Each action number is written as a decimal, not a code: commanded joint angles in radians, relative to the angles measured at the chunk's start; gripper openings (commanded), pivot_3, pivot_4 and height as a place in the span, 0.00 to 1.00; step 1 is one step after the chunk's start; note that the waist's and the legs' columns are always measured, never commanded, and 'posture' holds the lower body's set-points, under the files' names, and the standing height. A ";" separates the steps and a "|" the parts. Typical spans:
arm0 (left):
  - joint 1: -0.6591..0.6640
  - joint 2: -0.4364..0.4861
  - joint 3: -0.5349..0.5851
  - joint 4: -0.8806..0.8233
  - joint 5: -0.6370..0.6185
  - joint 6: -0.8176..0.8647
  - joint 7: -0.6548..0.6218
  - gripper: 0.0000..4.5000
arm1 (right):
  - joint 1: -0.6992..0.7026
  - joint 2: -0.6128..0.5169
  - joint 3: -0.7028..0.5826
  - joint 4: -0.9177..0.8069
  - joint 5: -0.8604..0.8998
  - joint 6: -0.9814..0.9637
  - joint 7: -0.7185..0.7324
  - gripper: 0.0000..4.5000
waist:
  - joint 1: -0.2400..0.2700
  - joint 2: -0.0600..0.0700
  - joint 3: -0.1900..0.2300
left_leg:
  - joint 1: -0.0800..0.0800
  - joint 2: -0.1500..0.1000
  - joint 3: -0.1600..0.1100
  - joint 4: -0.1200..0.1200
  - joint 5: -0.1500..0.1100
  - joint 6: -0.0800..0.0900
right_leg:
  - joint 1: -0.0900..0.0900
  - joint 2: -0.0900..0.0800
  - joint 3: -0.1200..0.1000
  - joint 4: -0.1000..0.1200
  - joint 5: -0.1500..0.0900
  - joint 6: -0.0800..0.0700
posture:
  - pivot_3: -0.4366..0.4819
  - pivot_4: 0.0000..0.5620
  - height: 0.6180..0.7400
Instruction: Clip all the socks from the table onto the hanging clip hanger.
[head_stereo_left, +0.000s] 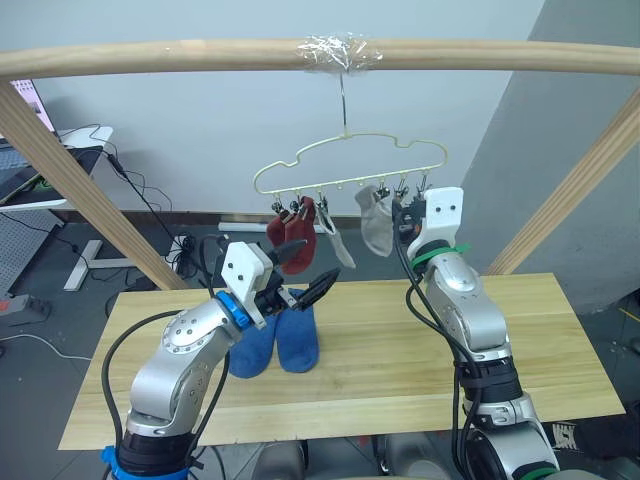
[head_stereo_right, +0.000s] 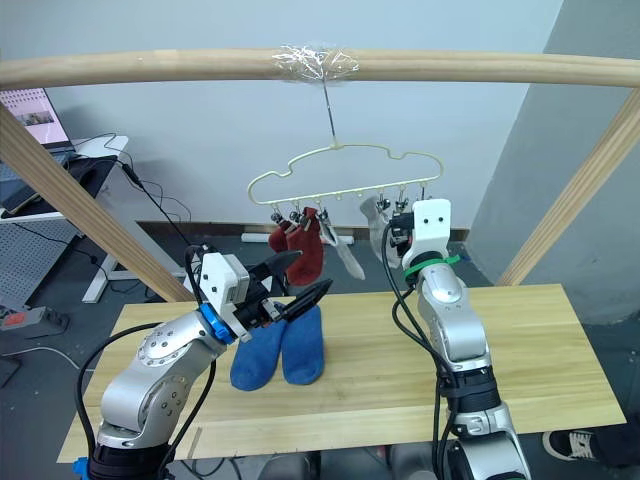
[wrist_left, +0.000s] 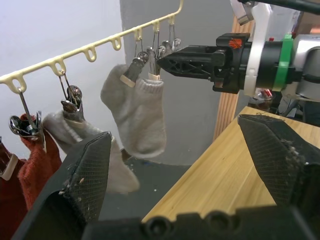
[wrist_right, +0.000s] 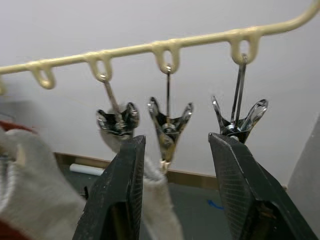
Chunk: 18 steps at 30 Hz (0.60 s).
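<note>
The pale yellow-green clip hanger (head_stereo_left: 330, 152) hangs by its hook from the round wooden pole. Two rust red socks (head_stereo_left: 300, 240) are clipped at its left. Further right hang two light grey socks, one (head_stereo_left: 342, 250) dangling low and one (head_stereo_left: 378, 225) near the right end. Two blue socks (head_stereo_left: 297, 340) lie side by side on the table (head_stereo_left: 540, 340). My left gripper (head_stereo_left: 308, 270) is open and empty high above the table, pointing toward the hanger. My right gripper (wrist_right: 176, 145) is open, raised to the hanger's right end, with a metal clip (wrist_right: 168, 125) between its fingers.
The thick wooden pole (head_stereo_left: 200, 55) spans the top, with slanted posts (head_stereo_left: 80, 190) at left and right. Behind the table at the left stand a desk with a laptop (head_stereo_left: 40, 170) and cables on the floor.
</note>
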 joint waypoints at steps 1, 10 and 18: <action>0.002 0.005 0.006 -0.048 -0.010 -0.022 0.002 1.00 | -0.044 0.013 -0.012 0.006 -0.019 -0.041 -0.015 0.46 | 0.000 0.000 0.000 | 0.000 0.000 0.000 0.000 0.000 0.000 | 0.000 0.000 0.000 0.000 0.000 0.000 | 0.44 0.24 1.00; -0.002 0.010 0.003 -0.033 -0.004 -0.034 -0.007 1.00 | -0.130 0.053 -0.025 0.108 -0.028 -0.090 -0.028 0.46 | 0.000 0.000 0.000 | 0.000 0.000 0.000 0.002 0.000 0.000 | 0.000 0.000 0.000 0.004 0.000 0.000 | 0.44 0.23 1.00; 0.012 0.008 -0.012 -0.053 0.007 -0.035 0.009 1.00 | -0.178 0.097 -0.027 0.173 -0.018 -0.115 -0.008 0.46 | 0.000 0.000 0.000 | 0.003 -0.001 0.000 0.004 0.000 0.000 | -0.001 0.000 0.000 0.013 0.000 -0.001 | 0.45 0.23 1.00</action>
